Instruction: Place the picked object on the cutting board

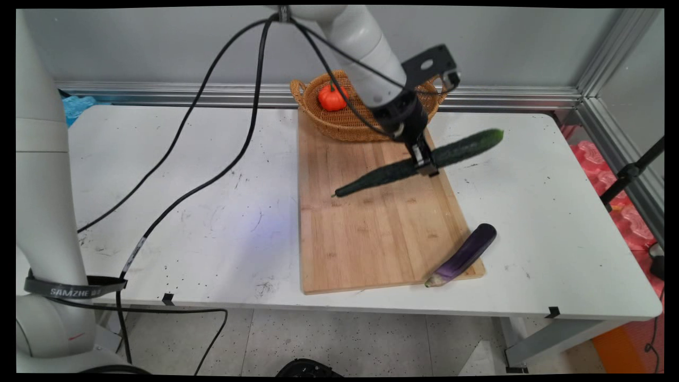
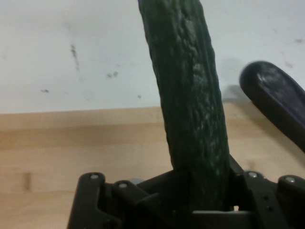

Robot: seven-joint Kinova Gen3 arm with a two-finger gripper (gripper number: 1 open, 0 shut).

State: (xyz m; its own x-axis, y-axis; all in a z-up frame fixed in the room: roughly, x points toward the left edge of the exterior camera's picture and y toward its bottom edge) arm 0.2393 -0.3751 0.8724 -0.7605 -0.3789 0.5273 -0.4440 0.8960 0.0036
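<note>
Your jaws are clenched on the cucumber (image 1: pixel 451 152) near its middle, so it balances almost level, lifted above the board (image 1: pixel 371 228) at frame centre. The basket (image 1: pixel 339 124) with its orange pepper (image 1: pixel 332 97) sits just behind; the eggplant (image 1: pixel 463 254) lies on the board's lower-right corner, overhanging the desk (image 1: pixel 185 212).

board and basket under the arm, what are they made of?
Cutting board: looks like bamboo or light wood, matte, with glued strips and grain lines visible. Basket: woven wicker or rattan by its ribbed weave and looped handle, though it could be an imitation.
</note>
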